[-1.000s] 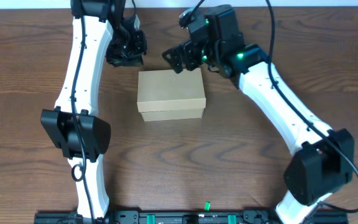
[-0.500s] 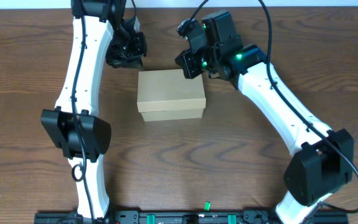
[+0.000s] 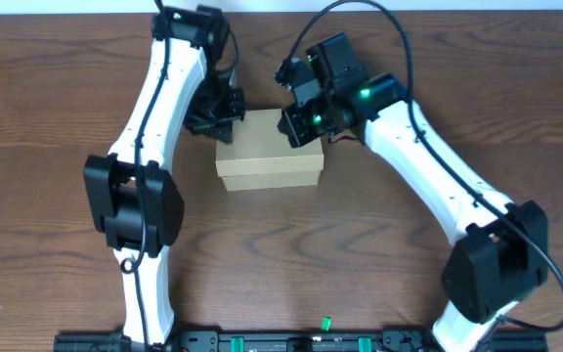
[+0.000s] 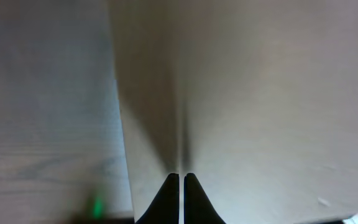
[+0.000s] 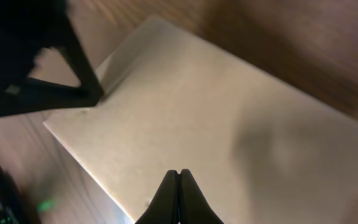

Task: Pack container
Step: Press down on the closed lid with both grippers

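In the last second both arms have closed in on the container [image 3: 268, 156], a tan cardboard box that sits at the same spot in the middle of the tabletop [image 3: 379, 264] with its flap lid down. The left claw [image 3: 227, 117], which was hanging over bare wood behind the box's far left corner, has swung in and now sits at that corner. The right claw [image 3: 299, 127] has come from behind the far right corner to stand over the lid's far right part. Each wrist camera shows its own fingers drawn together with nothing between them: the left pair [image 4: 180, 186] points at the plain cardboard near the lid's left edge, and the right pair [image 5: 179, 186] hangs low over the lid, with the dark shape of the left claw at the far corner. Whether either tip actually touches the cardboard cannot be told. With the lid flat and no loose items in sight, the packing looks nearly finished. Two closed claws at opposite far corners suggest pressing the flap down or steadying the box rather than picking anything up.
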You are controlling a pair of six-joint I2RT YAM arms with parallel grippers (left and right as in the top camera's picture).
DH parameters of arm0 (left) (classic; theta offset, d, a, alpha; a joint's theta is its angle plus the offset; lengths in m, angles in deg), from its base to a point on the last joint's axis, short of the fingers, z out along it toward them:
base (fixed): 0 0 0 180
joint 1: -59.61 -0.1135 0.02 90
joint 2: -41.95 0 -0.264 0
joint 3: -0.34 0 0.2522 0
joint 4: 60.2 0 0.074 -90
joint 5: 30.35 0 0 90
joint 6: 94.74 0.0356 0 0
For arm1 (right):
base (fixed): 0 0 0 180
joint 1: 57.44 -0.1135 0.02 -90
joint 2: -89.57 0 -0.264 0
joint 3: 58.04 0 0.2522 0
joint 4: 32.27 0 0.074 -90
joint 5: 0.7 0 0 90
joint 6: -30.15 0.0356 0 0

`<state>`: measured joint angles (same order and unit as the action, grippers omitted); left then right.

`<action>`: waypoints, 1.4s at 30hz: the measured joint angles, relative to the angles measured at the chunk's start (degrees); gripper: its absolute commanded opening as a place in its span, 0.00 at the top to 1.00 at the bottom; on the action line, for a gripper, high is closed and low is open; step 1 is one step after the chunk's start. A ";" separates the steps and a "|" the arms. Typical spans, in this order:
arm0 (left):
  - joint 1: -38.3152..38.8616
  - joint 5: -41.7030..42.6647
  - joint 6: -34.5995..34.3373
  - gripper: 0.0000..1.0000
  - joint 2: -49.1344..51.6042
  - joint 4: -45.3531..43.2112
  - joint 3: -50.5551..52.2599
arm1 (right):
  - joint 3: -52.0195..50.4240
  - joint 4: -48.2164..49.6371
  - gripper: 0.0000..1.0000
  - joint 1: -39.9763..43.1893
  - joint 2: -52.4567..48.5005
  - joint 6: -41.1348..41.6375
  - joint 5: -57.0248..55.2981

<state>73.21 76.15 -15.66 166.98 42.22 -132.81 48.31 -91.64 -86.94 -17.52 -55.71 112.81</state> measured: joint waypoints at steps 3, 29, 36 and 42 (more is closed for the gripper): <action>0.00 0.02 0.00 0.94 0.00 -1.22 2.58 | -0.55 -0.11 0.99 -1.40 -0.70 0.02 -0.11; -0.31 1.11 -0.90 0.94 -2.86 -12.81 11.54 | -10.97 6.58 0.99 -2.47 -0.83 4.44 -2.32; -0.31 0.17 -0.87 0.94 -3.34 -12.41 11.17 | -11.43 11.45 0.99 -2.45 -0.63 4.17 -4.59; -0.98 -3.19 -0.42 0.94 -8.79 -11.63 7.54 | -9.53 9.70 0.99 -0.92 4.63 -0.11 -5.88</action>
<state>72.23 72.95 -16.08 158.20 30.59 -125.27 38.78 -81.93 -87.85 -12.88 -55.82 106.93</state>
